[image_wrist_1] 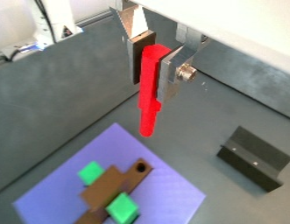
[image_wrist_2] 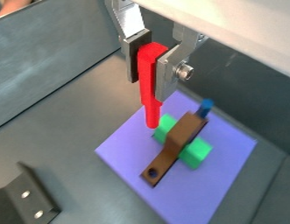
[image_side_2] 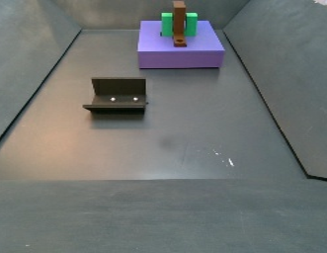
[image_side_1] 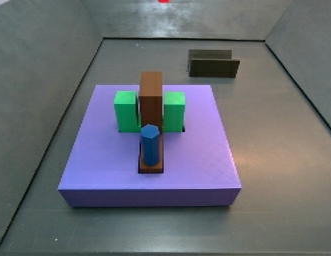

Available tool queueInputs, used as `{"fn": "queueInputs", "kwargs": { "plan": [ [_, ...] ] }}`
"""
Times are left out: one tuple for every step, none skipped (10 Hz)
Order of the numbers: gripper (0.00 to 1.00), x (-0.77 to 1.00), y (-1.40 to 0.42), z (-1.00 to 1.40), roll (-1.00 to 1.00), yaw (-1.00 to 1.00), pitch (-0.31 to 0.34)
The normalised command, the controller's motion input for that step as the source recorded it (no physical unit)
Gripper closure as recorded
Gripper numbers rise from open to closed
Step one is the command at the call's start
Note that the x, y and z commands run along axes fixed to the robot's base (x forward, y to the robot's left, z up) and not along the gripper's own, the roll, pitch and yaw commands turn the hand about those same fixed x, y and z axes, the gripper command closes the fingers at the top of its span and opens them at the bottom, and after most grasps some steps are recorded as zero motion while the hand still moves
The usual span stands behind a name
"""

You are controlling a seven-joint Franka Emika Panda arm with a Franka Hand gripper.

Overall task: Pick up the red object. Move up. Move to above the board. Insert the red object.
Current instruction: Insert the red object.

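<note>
Red peg (image_wrist_1: pixel 150 92) hangs upright in the clenched claw (image_wrist_1: pixel 152 66), pinched between its silver fingers (image_wrist_1: pixel 174 68) in both wrist views, high above the purple slab (image_wrist_2: pixel 217 171). On that slab the brown board (image_side_1: pixel 152 110) lies between green blocks (image_side_1: pixel 125 110), a blue peg (image_side_1: pixel 149 143) at its near end. Beyond, at upper right, stands the fixture (image_side_1: pixel 213 63) on the grey tabletop (image_side_2: pixel 166 128).

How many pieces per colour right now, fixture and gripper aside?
Red: 1, the peg held in the gripper above the slab
Blue: 1, the peg on the board
Green: 2, the blocks
Brown: 1, the board
Purple: 1, the slab
Total: 6
</note>
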Motion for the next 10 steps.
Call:
{"fn": "queueInputs", "kwargs": {
  "plan": [
    [1.00, 0.08, 0.05, -0.73, 0.28, 0.14, -0.007],
    [1.00, 0.00, 0.00, -1.00, 0.17, 0.08, -0.011],
    [1.00, -0.06, 0.03, -1.00, 0.01, 0.05, -0.056],
    [1.00, 0.00, 0.13, -1.00, 0.00, 0.04, -0.099],
    [1.00, 0.00, 0.16, -1.00, 0.00, 0.03, -0.107],
    [1.00, -0.01, 0.15, -0.96, 0.00, 0.02, -0.100],
    [1.00, 0.00, 0.10, -0.99, 0.00, 0.03, -0.107],
    [1.00, -0.01, -0.02, -0.96, 0.12, 0.00, -0.077],
    [1.00, 0.00, -0.05, -0.93, 0.17, 0.00, -0.063],
    [1.00, 0.00, -0.05, -0.87, 0.18, 0.00, -0.061]
  ]
}}
